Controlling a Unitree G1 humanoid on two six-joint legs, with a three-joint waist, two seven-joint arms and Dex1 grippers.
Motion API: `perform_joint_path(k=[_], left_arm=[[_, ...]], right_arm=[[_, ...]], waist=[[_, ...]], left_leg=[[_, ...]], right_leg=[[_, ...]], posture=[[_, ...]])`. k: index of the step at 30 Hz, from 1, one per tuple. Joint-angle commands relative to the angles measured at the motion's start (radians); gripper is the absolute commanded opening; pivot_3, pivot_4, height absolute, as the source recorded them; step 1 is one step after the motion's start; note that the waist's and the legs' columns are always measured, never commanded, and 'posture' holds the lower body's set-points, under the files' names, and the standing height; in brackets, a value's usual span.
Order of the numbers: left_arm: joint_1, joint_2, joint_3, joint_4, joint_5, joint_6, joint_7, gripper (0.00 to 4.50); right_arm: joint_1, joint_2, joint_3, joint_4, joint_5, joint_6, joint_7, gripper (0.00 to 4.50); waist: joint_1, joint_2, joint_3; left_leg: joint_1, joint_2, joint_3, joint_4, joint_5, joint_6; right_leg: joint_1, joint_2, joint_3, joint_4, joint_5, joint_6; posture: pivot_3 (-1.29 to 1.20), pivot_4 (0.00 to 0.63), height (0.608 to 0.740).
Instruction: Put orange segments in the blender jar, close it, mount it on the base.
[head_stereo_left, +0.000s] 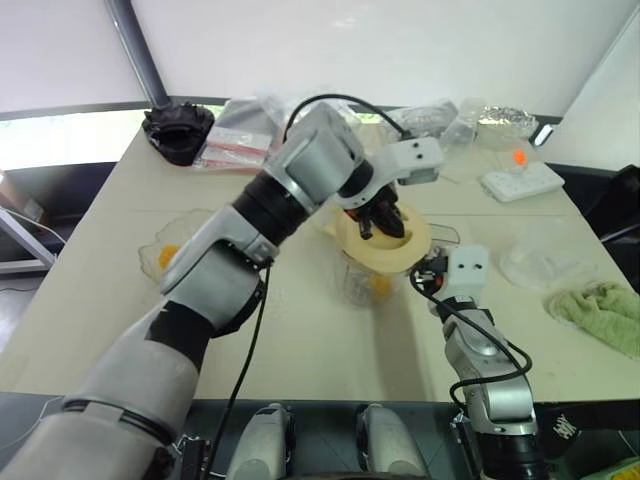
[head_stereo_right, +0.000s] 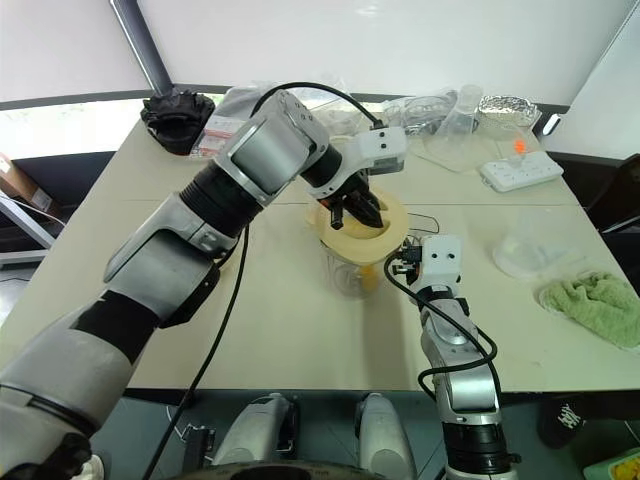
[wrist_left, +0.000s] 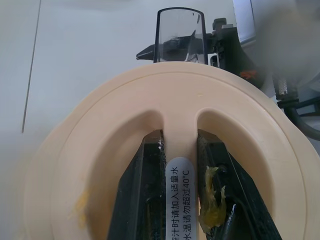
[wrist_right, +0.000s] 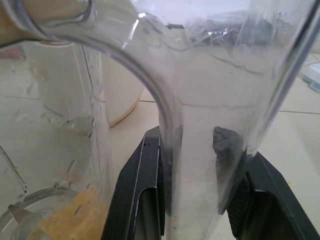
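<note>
The blender jar (head_stereo_left: 362, 285) stands upright at mid-table, with orange segments (wrist_right: 70, 215) lying at its bottom by the blades. A flat cream lid (head_stereo_left: 385, 240) sits tilted over the jar's mouth. My left gripper (wrist_left: 179, 137) is shut on the lid's centre ridge, and bits of pulp stick to its fingers (wrist_left: 212, 200). From the near right side, my right gripper (wrist_right: 192, 137) is shut on the jar's clear handle (wrist_right: 200, 150). Seen through the jar wall, the cream-white rounded base (wrist_right: 120, 95) stands just behind it.
A shallow glass bowl (head_stereo_left: 170, 250) with more orange pieces sits on the left. At the back lie a black object (head_stereo_left: 178, 130), plastic bags (head_stereo_left: 240, 135) and a foil bowl (head_stereo_left: 505, 120). A power strip (head_stereo_left: 522, 182), a clear dish (head_stereo_left: 545, 262) and a green cloth (head_stereo_left: 600, 310) are on the right.
</note>
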Motion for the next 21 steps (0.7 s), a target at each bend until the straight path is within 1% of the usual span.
perform_joint_path(k=[1, 2, 3, 6, 8, 12, 14, 19, 21], left_arm=[[0.053, 0.032, -0.035, 0.012, 0.03, 0.047, 0.054, 0.77], [0.054, 0.037, -0.033, 0.0, 0.026, 0.054, 0.053, 1.31], [0.055, 0.04, -0.027, -0.012, 0.017, 0.058, 0.049, 1.64], [0.068, 0.046, -0.002, -0.048, 0.0, 0.029, 0.07, 3.15], [0.076, 0.056, 0.013, -0.078, -0.009, 0.028, 0.076, 3.99], [0.088, 0.088, 0.05, -0.145, -0.032, 0.034, 0.086, 3.99], [0.088, 0.087, 0.087, -0.165, -0.051, 0.025, 0.109, 3.99], [0.064, 0.038, 0.263, -0.19, -0.139, 0.054, 0.237, 3.99], [0.06, 0.008, 0.372, -0.181, -0.187, 0.067, 0.322, 3.99]], right_arm=[[0.016, -0.018, 0.02, -0.016, -0.051, 0.002, 0.007, 0.91], [0.014, -0.018, 0.021, -0.014, -0.051, 0.003, 0.008, 0.91], [0.012, -0.019, 0.02, -0.013, -0.051, 0.003, 0.008, 0.91], [0.005, -0.021, 0.02, -0.01, -0.051, 0.005, 0.01, 0.91], [0.005, -0.022, 0.019, -0.008, -0.05, 0.005, 0.012, 0.91], [0.004, -0.025, 0.023, -0.005, -0.051, 0.003, 0.018, 0.91], [0.002, -0.026, 0.024, -0.001, -0.05, 0.002, 0.02, 0.91], [-0.004, -0.029, 0.024, 0.008, -0.047, 0.0, 0.026, 0.91], [-0.007, -0.031, 0.024, 0.012, -0.048, -0.001, 0.032, 0.91]], waist=[[-0.007, 0.0, 0.0], [-0.009, 0.0, 0.0], [-0.012, 0.0, 0.0], [-0.007, 0.001, 0.0], [-0.004, 0.0, 0.0], [-0.007, 0.0, 0.0], [-0.008, 0.0, 0.001], [-0.007, 0.0, 0.002], [-0.008, -0.002, 0.003]], left_leg=[[0.0, 0.0, 0.0, 0.0, 0.0, 0.0], [0.0, 0.0, 0.0, -0.001, 0.0, 0.0], [-0.001, 0.0, 0.0, -0.001, 0.0, 0.0], [-0.002, -0.001, 0.001, -0.002, 0.0, 0.0], [-0.002, -0.001, 0.001, -0.002, 0.0, 0.0], [-0.001, -0.002, 0.001, -0.002, 0.0, 0.0], [-0.002, -0.003, 0.002, -0.002, 0.0, 0.0], [-0.006, -0.005, 0.004, -0.002, 0.0, 0.0], [-0.008, -0.006, 0.004, -0.002, 0.0, 0.001]], right_leg=[[0.0, 0.0, 0.0, 0.0, 0.0, 0.0], [0.0, -0.001, 0.0, 0.0, 0.0, 0.0], [0.0, -0.001, 0.0, 0.0, 0.0, 0.0], [-0.001, -0.001, 0.0, 0.002, 0.0, 0.0], [-0.002, -0.001, -0.001, 0.002, 0.0, 0.0], [-0.002, -0.002, -0.001, 0.0, 0.0, 0.0], [-0.002, -0.005, -0.001, -0.001, 0.0, 0.0], [-0.004, -0.008, -0.002, 0.002, 0.001, -0.001], [-0.006, -0.007, -0.002, 0.002, 0.001, 0.0]], posture=[[0.0, 0.15, 0.74], [0.0, 0.15, 0.74], [0.0, 0.15, 0.74], [0.0, 0.15, 0.74], [0.0, 0.15, 0.74], [0.0, 0.15, 0.74], [0.0, 0.15, 0.74], [0.0, 0.15, 0.74], [0.0, 0.15, 0.74]])
